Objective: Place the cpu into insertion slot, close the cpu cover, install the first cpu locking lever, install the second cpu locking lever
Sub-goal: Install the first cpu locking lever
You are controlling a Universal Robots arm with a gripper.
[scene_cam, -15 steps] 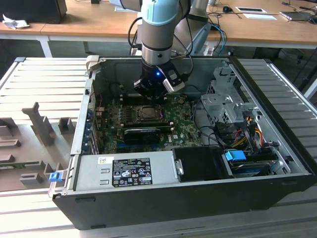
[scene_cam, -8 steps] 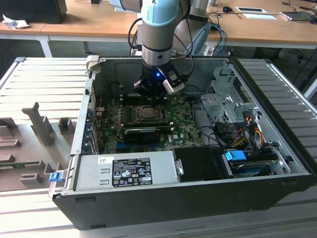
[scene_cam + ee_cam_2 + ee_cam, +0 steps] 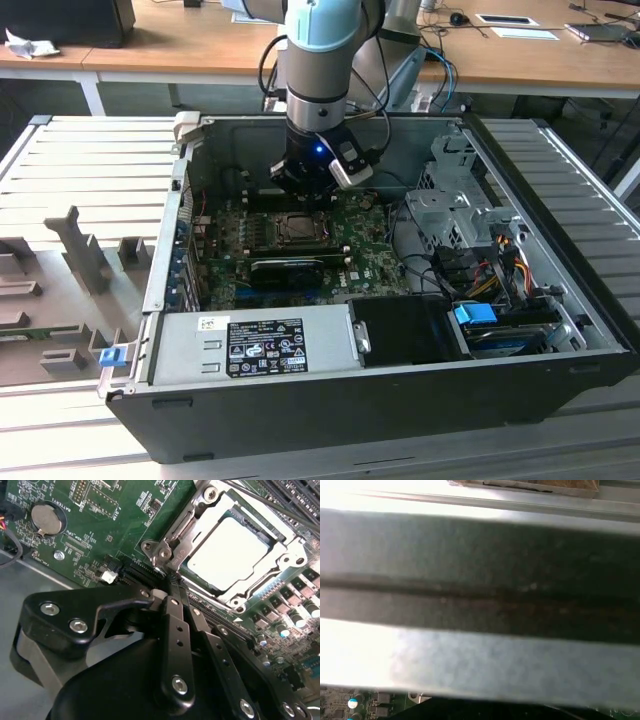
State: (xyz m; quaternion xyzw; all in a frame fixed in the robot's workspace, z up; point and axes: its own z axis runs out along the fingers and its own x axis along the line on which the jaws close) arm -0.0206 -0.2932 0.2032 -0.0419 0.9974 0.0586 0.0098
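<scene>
gripper (image 3: 172,587) closed, tips at cpu cover (image 3: 187,527) corner

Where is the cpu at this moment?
In the second wrist view the cpu lies flat in the socket on the green motherboard, framed by the cpu cover, just beyond the gripper.

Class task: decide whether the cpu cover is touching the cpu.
Touching. In the second wrist view, the cpu cover lies closed flat over the cpu, its frame edges overlapping the chip's border with no gap showing.
</scene>
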